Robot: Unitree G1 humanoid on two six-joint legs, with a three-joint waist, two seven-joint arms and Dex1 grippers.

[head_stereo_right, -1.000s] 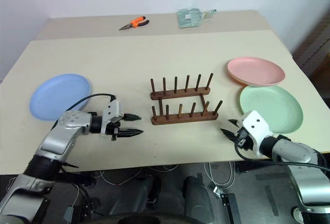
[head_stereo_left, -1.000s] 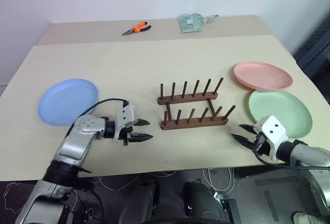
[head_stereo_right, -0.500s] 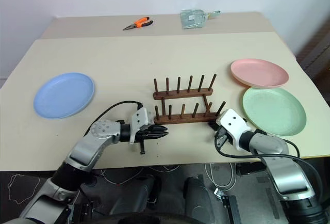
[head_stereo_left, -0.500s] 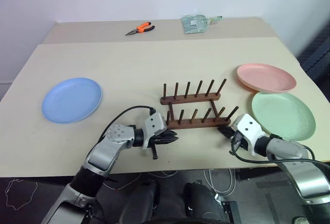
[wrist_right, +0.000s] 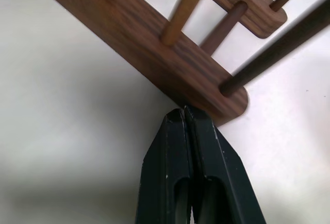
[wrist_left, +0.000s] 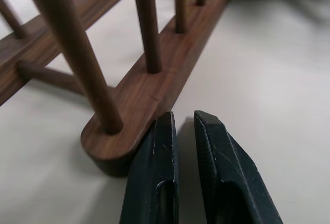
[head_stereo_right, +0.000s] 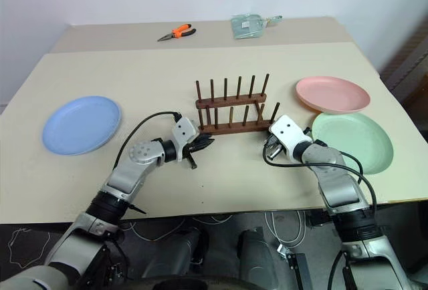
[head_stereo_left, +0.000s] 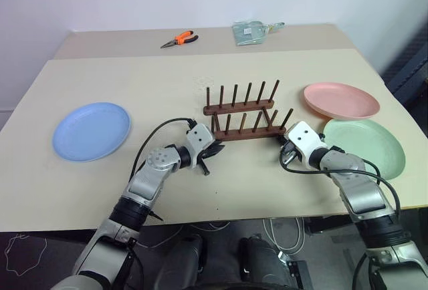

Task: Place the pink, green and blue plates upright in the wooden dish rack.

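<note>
The wooden dish rack [head_stereo_left: 241, 113] stands with nothing in it at the middle of the table. My left gripper [head_stereo_left: 214, 148] is shut, and its tips [wrist_left: 181, 118] rest against the left end of the rack's near rail [wrist_left: 154, 87]. Shut too, my right gripper [head_stereo_left: 283, 146] presses its tips [wrist_right: 184, 113] on the right end of that rail [wrist_right: 154, 53]. Neither holds anything. The blue plate [head_stereo_left: 91, 129] lies flat at the far left. The pink plate [head_stereo_left: 341, 99] lies at the right, with the green plate [head_stereo_left: 364, 146] just in front of it.
Orange-handled pliers [head_stereo_left: 178, 37] and a clear bag [head_stereo_left: 253, 31] lie on the rear table section. The table's front edge runs just below both forearms. Bare tabletop lies between the rack and the blue plate.
Both grippers closed and moved in to the ends of the rack's near rail. The rack has slid away from the front edge, farther back on the table.
</note>
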